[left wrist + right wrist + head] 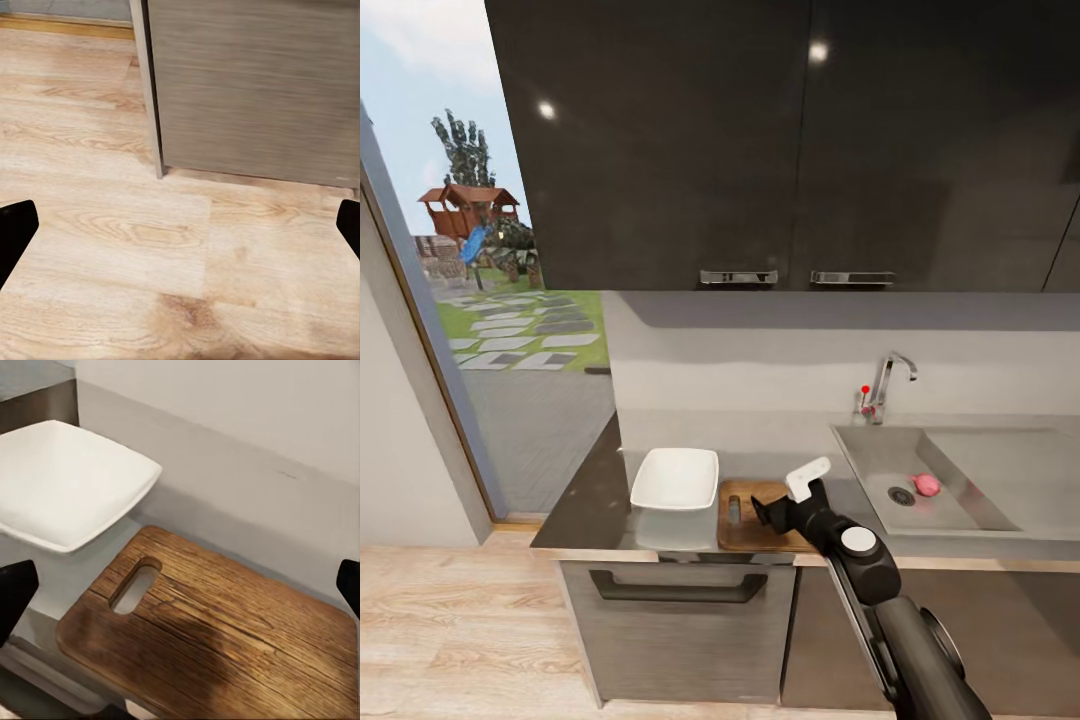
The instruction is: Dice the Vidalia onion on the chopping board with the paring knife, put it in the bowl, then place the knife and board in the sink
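The pinkish Vidalia onion (927, 485) lies in the grey sink (960, 455) beside the drain, below the chrome tap (887, 384). On the countertop (780, 442) the brown chopping board (741, 530) (225, 630), with a slot hole in it, sits right of the white square bowl (675, 478) (67, 487). My right gripper (765, 513) (180, 592) hovers open just above the board, nothing between its fingers. The paring knife is out of view. My left gripper (180, 232) is open, hanging low over the wooden floor (112, 247) by a cabinet front (255, 82).
Dark wall cabinets (780, 140) hang above the counter. A black-handled drawer (675, 585) sits under the bowl. An open glass doorway (510, 330) to a garden lies left of the counter end. Light wooden flooring (460, 630) spreads in front.
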Available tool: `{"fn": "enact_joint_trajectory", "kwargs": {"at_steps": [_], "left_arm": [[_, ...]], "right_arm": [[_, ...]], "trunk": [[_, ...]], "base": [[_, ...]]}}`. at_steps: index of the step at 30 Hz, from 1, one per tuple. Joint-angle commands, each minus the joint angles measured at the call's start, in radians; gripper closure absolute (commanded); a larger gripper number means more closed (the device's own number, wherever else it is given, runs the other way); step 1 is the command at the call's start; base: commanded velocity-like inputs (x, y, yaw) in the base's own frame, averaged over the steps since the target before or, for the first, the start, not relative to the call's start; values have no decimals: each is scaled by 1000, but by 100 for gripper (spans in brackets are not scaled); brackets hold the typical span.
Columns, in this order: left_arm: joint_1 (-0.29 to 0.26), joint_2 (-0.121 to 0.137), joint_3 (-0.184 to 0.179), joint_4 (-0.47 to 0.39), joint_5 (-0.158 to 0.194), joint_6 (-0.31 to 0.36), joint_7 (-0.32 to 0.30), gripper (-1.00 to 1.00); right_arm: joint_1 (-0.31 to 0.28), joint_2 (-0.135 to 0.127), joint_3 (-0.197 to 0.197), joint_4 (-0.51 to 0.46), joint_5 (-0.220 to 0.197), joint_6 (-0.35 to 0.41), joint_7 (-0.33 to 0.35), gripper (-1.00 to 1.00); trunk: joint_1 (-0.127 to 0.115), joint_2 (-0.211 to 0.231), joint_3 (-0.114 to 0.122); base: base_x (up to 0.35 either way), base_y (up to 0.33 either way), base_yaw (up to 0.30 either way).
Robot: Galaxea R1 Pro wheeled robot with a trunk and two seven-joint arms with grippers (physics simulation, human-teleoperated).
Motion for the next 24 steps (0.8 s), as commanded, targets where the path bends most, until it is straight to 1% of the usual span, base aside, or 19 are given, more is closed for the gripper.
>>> {"fn": "enact_joint_trajectory", "kwargs": {"at_steps": [1,7,9,11,15,19,24], "left_arm": [[1,0,-1,0,7,-2,0,-100],[1,0,-1,0,7,-2,-2,-100],[1,0,-1,0,7,-2,-2,-100],[1,0,-1,0,7,-2,-2,-100],[1,0,-1,0,7,-2,-3,-100],[1,0,-1,0,7,-2,-3,-100],[1,0,-1,-1,7,-2,-3,-100]], "right_arm": [[0,0,-1,-1,11,4,18,-100],[0,0,-3,-1,12,4,114,-100],[0,0,-3,-1,12,4,132,-100],[0,-1,-4,-3,12,4,170,-100],[0,-2,-5,-4,12,4,223,-100],[0,-8,-6,-6,12,4,257,-100],[0,-10,-16,-6,12,4,269,-100]], "trunk": [[0,-1,0],[0,-1,0],[0,-1,0],[0,-1,0],[0,-1,0],[0,-1,0],[0,-1,0]], "base": [[0,0,0],[0,0,0],[0,0,0],[0,0,0],[0,0,0],[0,0,0],[4,0,0]]}}
